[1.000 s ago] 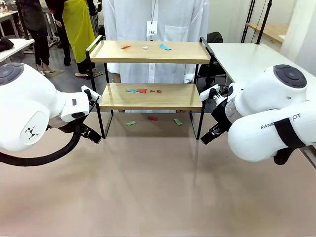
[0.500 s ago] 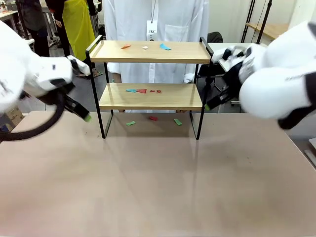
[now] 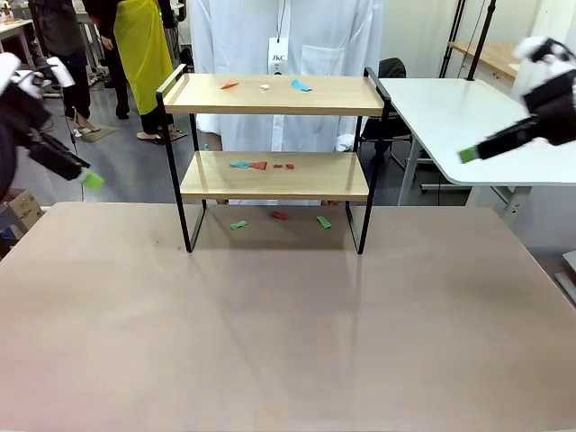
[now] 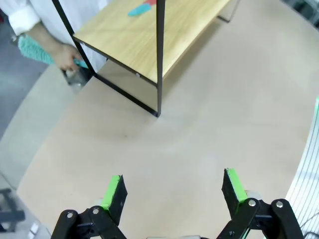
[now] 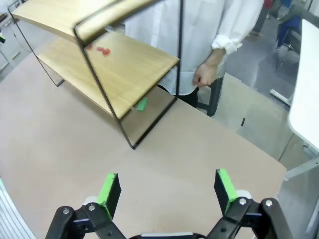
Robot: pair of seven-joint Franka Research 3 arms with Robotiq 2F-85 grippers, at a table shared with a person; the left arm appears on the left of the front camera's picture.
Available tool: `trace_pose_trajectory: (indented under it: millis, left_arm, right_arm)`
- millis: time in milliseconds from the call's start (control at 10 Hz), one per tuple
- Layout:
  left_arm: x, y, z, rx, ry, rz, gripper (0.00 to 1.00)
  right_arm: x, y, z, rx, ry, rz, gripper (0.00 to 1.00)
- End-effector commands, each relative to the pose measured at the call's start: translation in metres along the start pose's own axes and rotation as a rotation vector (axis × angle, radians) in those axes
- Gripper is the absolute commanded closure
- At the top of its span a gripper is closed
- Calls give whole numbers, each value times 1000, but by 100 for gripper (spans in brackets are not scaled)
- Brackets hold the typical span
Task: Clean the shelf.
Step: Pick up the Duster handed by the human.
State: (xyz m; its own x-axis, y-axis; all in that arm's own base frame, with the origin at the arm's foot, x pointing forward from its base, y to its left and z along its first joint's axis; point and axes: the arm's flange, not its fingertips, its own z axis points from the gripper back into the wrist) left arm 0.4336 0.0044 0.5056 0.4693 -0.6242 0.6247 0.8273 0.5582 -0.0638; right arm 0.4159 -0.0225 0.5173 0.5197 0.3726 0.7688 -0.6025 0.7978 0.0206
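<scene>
The shelf (image 3: 274,176) stands at the far middle of the tan table, two wooden boards in a black frame. Small red, white and blue scraps (image 3: 301,85) lie on its top board, teal and red scraps (image 3: 249,166) on the lower board, and green and red scraps (image 3: 323,221) on the table beneath. My left gripper (image 3: 88,177) hangs open at the far left, well off the shelf. My right gripper (image 3: 470,154) hangs open at the far right. The left wrist view shows open jaws (image 4: 174,189) above bare table, short of the shelf's corner (image 4: 149,40). In the right wrist view the jaws (image 5: 166,188) are open too, short of the shelf (image 5: 114,69).
A person in a white coat (image 3: 279,36) stands right behind the shelf, one hand (image 4: 67,55) holding something teal (image 4: 35,50), the other hand (image 5: 204,74) hanging loose. A white table (image 3: 459,108) adjoins at the back right. The tan tabletop (image 3: 288,333) spreads wide in front.
Both arms have swung up and outward from close beside the shelf's front legs to the picture's far edges. Both grippers stayed open. The scraps have not moved.
</scene>
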Motion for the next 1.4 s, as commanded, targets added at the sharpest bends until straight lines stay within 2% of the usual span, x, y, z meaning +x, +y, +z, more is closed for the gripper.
trace_pose_trajectory:
  millis: [0,100,200,300,400,500,600,1000,1200,1300]
  left_arm:
    - [-29,40,3,-102,-47,-115,0]
    - [-46,56,5,-130,-98,-153,0]
    - [-59,67,4,-135,-130,-139,0]
    - [-66,72,2,-86,-106,-99,0]
    - [-71,72,5,-84,-145,-109,0]
    - [-66,66,7,-52,-148,-60,0]
    - [-80,69,6,-86,-117,-106,0]
    - [-79,70,5,-76,-99,-85,0]
    - [-96,99,8,-102,-197,-82,0]
    - [-107,109,8,-49,-247,-92,0]
  right_arm:
    - [-22,-54,-5,68,-38,36,0]
    - [-39,-78,-3,76,-56,56,0]
    - [-54,-94,-4,94,-68,65,0]
    - [-68,-105,-6,106,-78,79,0]
    - [-78,-111,-9,106,-102,86,0]
    - [-79,-105,-13,145,-100,76,0]
    - [-80,-99,8,72,-62,63,0]
    - [-84,-97,3,74,-57,52,0]
    - [-90,-133,-1,128,-107,72,0]
    - [-95,-146,-3,139,-140,99,0]
